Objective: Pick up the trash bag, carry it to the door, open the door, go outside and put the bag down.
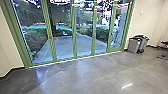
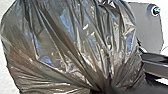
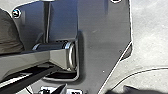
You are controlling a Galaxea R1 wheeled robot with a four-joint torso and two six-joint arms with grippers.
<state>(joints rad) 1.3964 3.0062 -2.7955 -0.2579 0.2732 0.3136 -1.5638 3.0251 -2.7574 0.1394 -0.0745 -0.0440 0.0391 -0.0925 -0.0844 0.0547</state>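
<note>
Trash bag (image 2: 72,47): dark, thin, partly see-through plastic, with folds converging at a gathered neck. Left gripper (image 2: 106,88): fingers narrowed on the gathered neck, holding the bag close to the robot's base. Whether the underside of the bag touches the floor (image 1: 92,75) cannot be told. Right gripper: state cannot be told. The robot is indoors, facing the glazed door wall (image 1: 74,32), whose green-framed panels stand in line along the far edge of the floor. Two bins (image 1: 134,45) stand side by side on the floor, just beyond the right end of the door wall and close to the base of the pale wall (image 1: 146,17); their tops look dark. Outside, a pale paved path (image 1: 71,46) extends away from the panels, between planted areas (image 1: 37,41).
</note>
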